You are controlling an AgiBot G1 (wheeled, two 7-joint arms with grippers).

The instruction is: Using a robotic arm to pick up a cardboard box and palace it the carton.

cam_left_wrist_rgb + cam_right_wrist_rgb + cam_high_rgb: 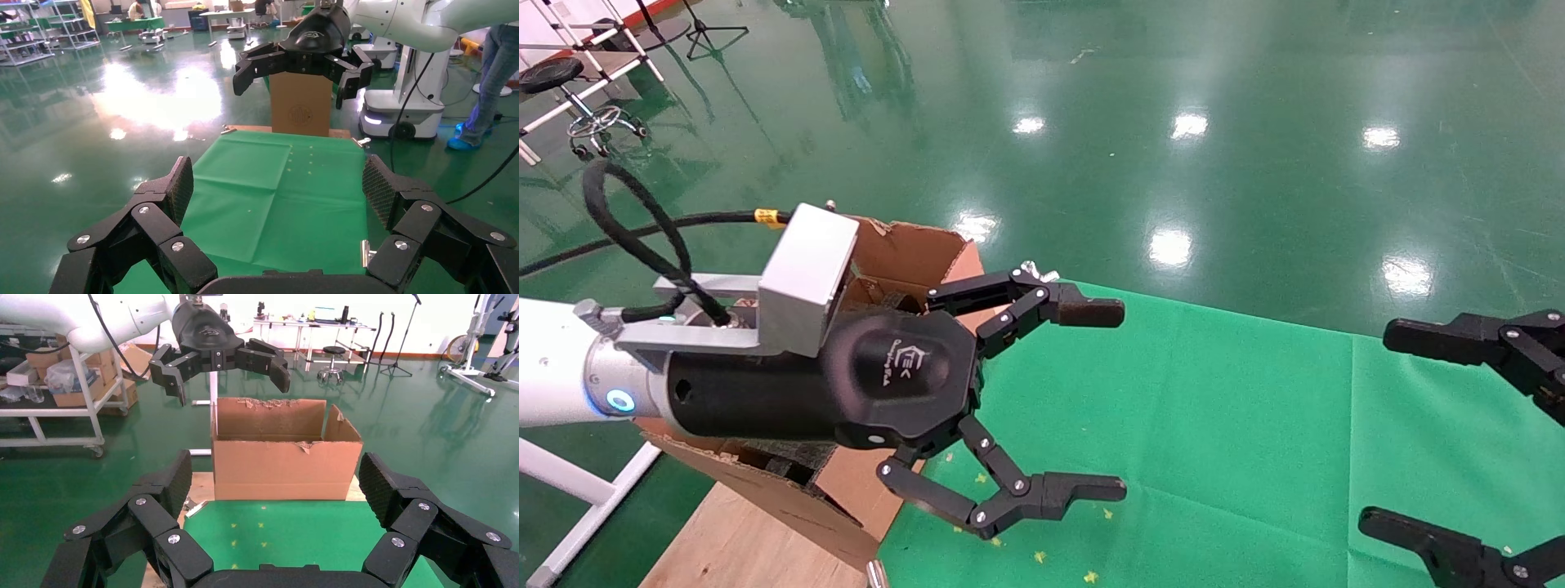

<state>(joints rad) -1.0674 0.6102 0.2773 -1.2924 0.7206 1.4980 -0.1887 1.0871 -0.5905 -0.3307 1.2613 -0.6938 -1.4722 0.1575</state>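
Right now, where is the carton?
In the head view the carton sits on the robot's left side, at the left end of the green cloth, largely hidden behind the left gripper, which hangs open in front of it.

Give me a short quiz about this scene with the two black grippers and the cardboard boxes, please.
1. True or false: the left black linkage-finger gripper holds the small brown cardboard box.
2. The flaps of the large brown corrugated carton are: A taped shut, B upright and torn, C cut off.
3. Fill in: the right black gripper has its fingers ____.
Key: 1 false; 2 B; 3 open.
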